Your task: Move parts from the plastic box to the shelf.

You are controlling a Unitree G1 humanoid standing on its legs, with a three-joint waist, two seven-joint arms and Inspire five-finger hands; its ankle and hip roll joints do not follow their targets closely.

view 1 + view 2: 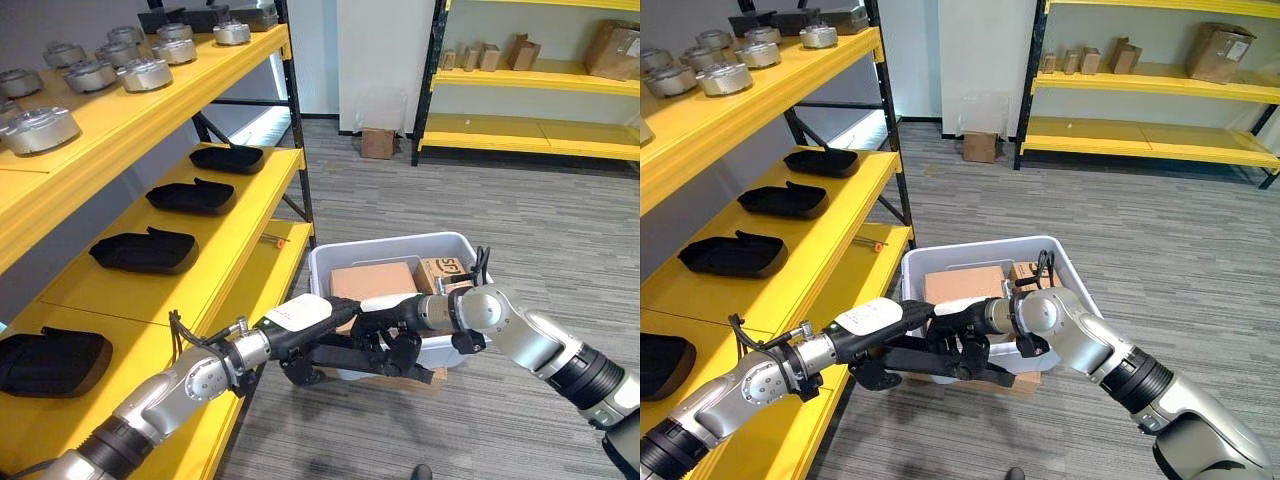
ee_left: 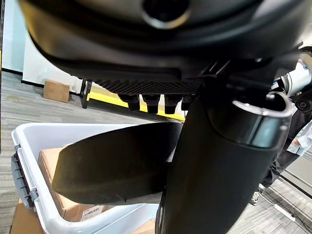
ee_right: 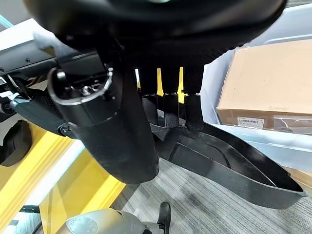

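Left eye view, item: black moulded part (image 1: 372,358), a thin shell tray, held at the near rim of the plastic box (image 1: 330,258), right of the shelf (image 1: 240,250). Left robot hand (image 1: 300,350) is open beside it and right robot hand (image 1: 395,325) curls round it. Probably light, stiff, slightly slick; grip along its raised rim.

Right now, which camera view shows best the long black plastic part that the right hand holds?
The right wrist view: the long black plastic part shows its hollow inside, under the right hand. The left wrist view shows its smooth back, the eye views a thin strip beside the left hand.
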